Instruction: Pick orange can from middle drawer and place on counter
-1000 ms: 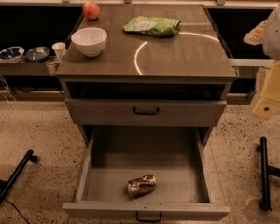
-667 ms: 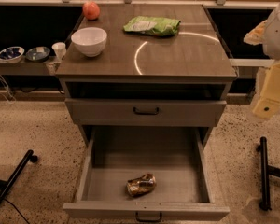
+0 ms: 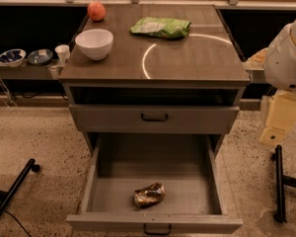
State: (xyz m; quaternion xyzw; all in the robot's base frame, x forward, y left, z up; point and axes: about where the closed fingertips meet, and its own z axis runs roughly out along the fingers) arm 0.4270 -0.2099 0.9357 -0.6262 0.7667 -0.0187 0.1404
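The orange can is lying on its side, long axis running left-right. We are seeing the counter left of the gripper and the open middle drawer lower-left, holding that can. The gripper is open.

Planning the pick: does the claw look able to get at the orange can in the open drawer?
Likely yes. The claw hangs right of the counter. The middle drawer is pulled out and the orange can lies alone near its front, uncovered from above; only the side wall to clear.
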